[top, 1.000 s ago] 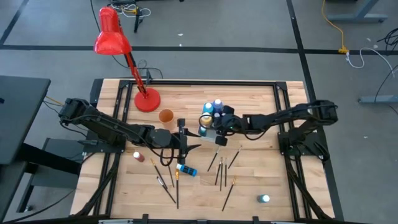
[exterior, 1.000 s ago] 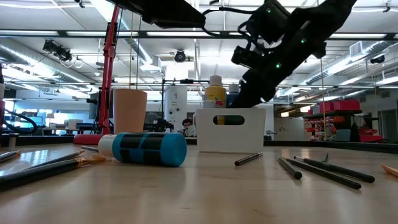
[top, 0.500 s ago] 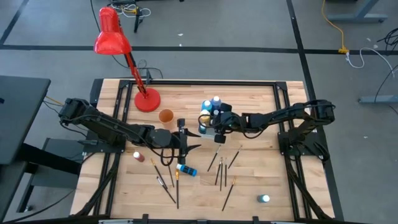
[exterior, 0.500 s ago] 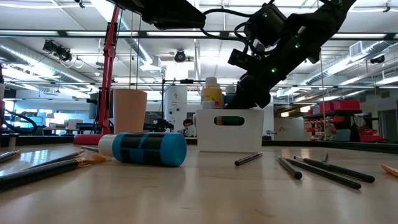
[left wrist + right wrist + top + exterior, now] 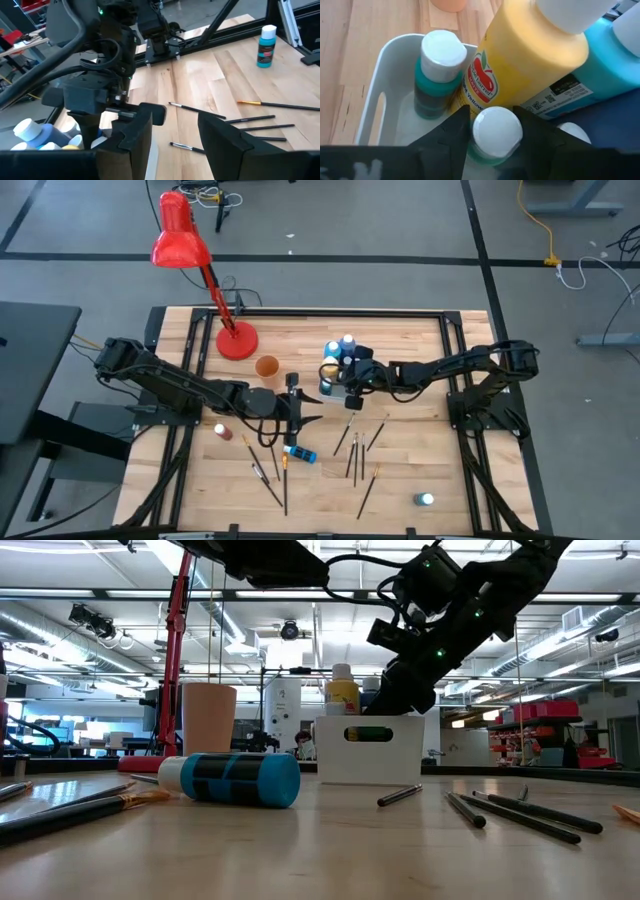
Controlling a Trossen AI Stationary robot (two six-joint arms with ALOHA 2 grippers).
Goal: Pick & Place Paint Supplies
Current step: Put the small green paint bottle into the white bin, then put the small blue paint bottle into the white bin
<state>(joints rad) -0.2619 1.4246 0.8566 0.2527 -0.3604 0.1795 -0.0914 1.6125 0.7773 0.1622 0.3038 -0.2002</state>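
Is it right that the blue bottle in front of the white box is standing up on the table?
Not quite. The low view shows the blue bottle lying on its side on the table, not standing up. It is in front of the white box, as you said.

**A robotics lab in an open industrial hall**

Exposed ceiling ducts [image 5: 60, 620] and strip lights [image 5: 180, 560] run above distant benches and racks. A grey floor [image 5: 400, 230] marked with black tape lines carries loose cables [image 5: 575, 270] around the framed wooden surface [image 5: 410, 470].
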